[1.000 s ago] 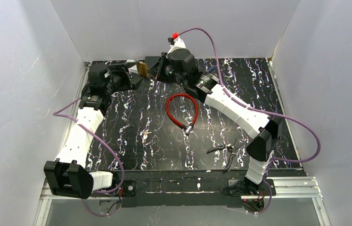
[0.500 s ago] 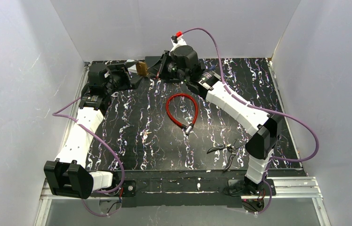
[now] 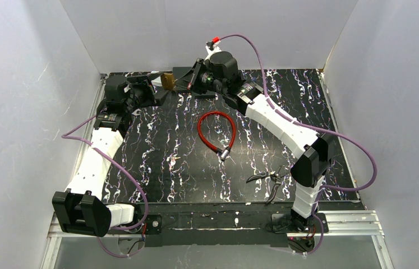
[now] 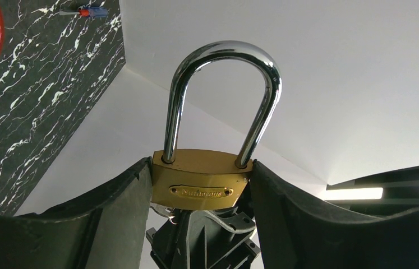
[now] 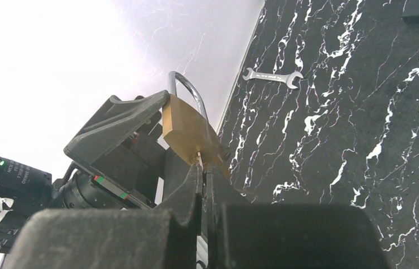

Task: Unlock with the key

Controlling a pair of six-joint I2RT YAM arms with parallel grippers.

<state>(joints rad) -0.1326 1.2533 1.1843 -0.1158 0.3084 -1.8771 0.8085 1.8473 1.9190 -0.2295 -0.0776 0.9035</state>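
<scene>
Left wrist: my left gripper (image 4: 200,168) clamps the padlock (image 4: 202,188) by its brass flanks (heavy, slick); right gripper (image 5: 203,176) pinches the stiff key (image 5: 198,159) by its bow.

Three plain white walls box the scene in: a back wall (image 3: 196,28), a left wall (image 3: 22,84) and a right wall (image 3: 397,73), meeting in straight corners. Between them lies a table (image 3: 151,162) topped in black with white marbled streaks. A metal rail (image 3: 353,219) runs along its near edge, with a pale grey strip below it. The light is soft and even, with only faint shadows; the walls look brightest in the wrist views.
</scene>
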